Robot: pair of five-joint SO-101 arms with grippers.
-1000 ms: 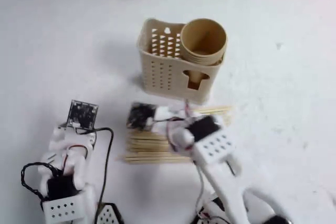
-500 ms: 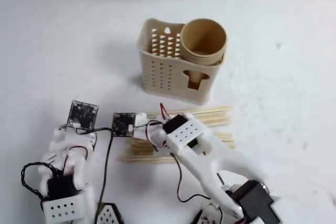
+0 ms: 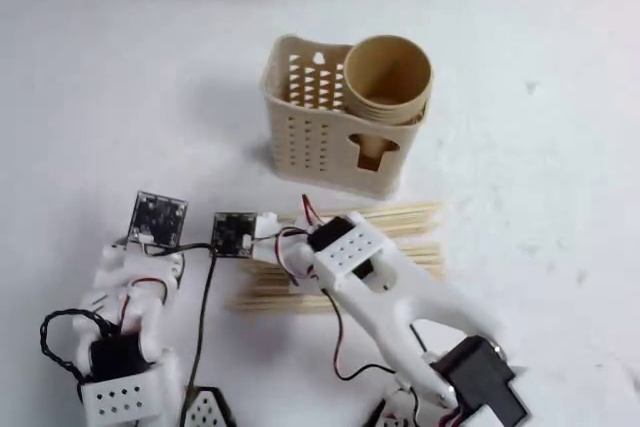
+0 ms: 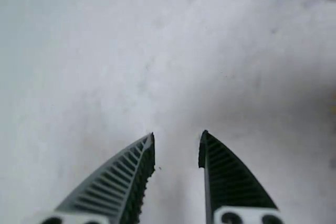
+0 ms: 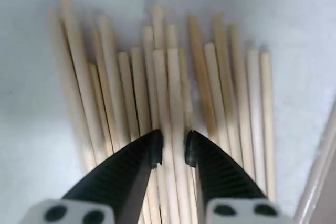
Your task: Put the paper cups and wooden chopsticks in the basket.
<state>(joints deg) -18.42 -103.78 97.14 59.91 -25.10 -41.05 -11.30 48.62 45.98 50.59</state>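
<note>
Right hand (image 5: pixel 172 148) — slightly parted, tips astride chopsticks (image 5: pixel 157 77) on worktop (image 3: pixel 100 97). Left hand (image 4: pixel 177 148) — part-open, empty. Cups (image 3: pixel 390 72) in basket (image 3: pixel 310 142).

Basket (image 3: pixel 320 137) — paper cups (image 3: pixel 387 77) fill its right half, left half open from above. Chopsticks (image 3: pixel 400 215) lie just before it, under the right arm (image 3: pixel 400 297); bare table (image 3: pixel 120 77) flanks both.

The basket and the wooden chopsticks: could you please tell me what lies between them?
In the high view, just a narrow strip of bare table separates the basket from the nearest chopsticks.
</note>
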